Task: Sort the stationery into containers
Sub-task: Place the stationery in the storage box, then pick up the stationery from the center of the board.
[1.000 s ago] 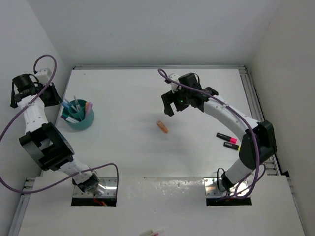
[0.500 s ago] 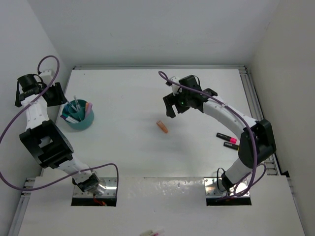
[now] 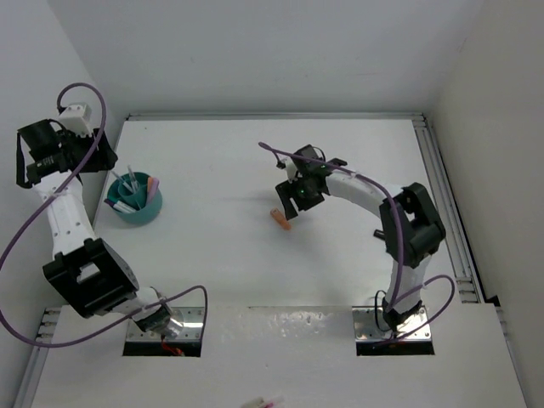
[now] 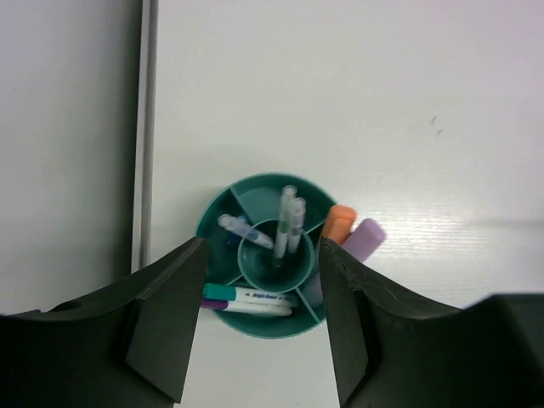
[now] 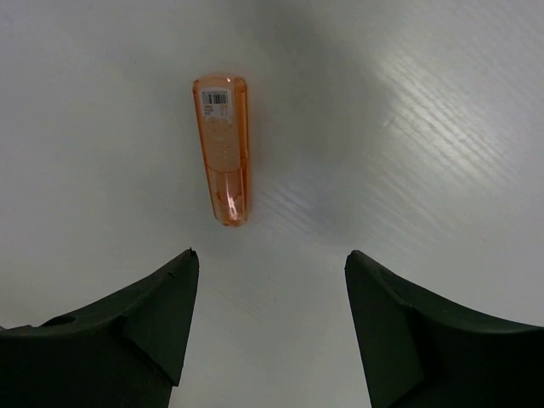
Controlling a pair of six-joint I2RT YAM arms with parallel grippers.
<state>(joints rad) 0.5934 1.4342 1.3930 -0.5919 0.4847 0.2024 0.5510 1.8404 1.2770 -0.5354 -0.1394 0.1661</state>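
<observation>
One teal cup, one orange highlighter, one peach highlighter, one lilac highlighter, and three thin grey pens.

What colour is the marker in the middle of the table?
It's orange: the highlighter shows best in the right wrist view.

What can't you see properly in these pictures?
- Left wrist view: the round teal-green plastic cup has its rim hidden on both sides by the black fingers of the left gripper.
- Top view: the pens standing in it are too small to count.
- Right wrist view: the barcode label on the stubby translucent orange highlighter is too small to read.
- Top view: a pale pinkish thing is cut off by the bottom edge.
</observation>
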